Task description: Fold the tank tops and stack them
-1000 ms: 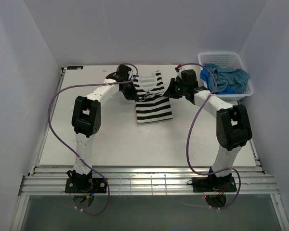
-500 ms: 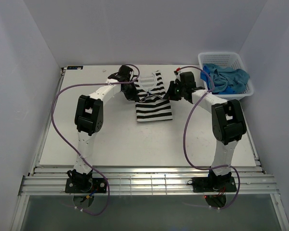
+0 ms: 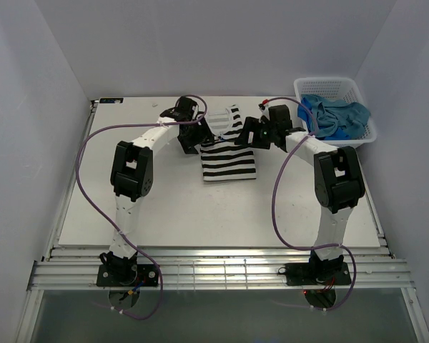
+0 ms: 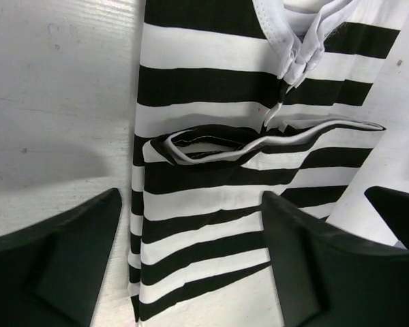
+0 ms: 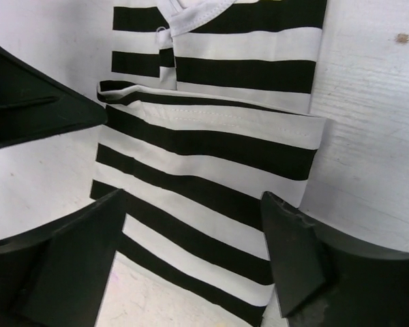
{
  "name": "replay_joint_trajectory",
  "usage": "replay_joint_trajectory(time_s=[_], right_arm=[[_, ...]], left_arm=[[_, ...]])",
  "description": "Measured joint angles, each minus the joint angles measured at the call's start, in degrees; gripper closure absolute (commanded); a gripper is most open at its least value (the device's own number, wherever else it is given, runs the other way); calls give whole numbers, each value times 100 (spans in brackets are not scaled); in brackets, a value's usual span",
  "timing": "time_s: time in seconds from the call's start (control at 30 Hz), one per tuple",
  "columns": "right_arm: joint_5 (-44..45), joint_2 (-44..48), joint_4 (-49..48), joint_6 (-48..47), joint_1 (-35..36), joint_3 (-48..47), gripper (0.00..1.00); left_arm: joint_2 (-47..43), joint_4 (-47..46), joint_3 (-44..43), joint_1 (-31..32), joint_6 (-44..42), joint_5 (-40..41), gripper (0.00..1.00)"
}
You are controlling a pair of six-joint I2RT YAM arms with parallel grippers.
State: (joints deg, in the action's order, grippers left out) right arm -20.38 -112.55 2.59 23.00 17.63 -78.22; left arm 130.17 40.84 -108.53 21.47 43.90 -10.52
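Note:
The black-and-white striped tank top (image 3: 228, 158) lies folded on the table at the back centre, its lower part doubled up to just below the neckline. My left gripper (image 3: 189, 138) hovers at its left edge, open, with the striped cloth (image 4: 204, 204) lying flat below the spread fingers (image 4: 61, 262). At the top's right edge my right gripper (image 3: 252, 134) is also open over the cloth (image 5: 204, 184), holding nothing. A teal-blue tank top (image 3: 347, 114) and a brighter blue one (image 3: 312, 114) lie bunched in the basket.
The white lattice basket (image 3: 327, 83) stands at the back right corner of the table, close to the right arm's elbow. Purple cables loop off both arms. White walls close in the table on three sides.
Both grippers went from shut to open and let go of the striped top's folded-over edge. The cloth now lies flat and the arms have barely moved.

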Motion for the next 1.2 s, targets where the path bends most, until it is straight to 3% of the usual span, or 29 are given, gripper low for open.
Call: replay_joint_trajectory(time_s=[0.13,0.5,0.73,0.97,1.2], right_arm=[[-251,98,-2,-33,-4,87,10],[-1106,1373,-282,-90,2,1567,10],[-1325,1270,-439,-111,7,1867,10],[-1338,791,-568,-168,13,2028,10],[-1412,1012,-1167,-177,98,2671,10]], left_arm=[[-186,-35,157,0,15,-13,2],[-1115,-474,1327,337,59,-636,2],[-1143,-710,2140,697,164,-966,2],[-1353,-1082,2723,643,278,-1025,2],[-1808,-1401,3445,640,361,-1025,2]])
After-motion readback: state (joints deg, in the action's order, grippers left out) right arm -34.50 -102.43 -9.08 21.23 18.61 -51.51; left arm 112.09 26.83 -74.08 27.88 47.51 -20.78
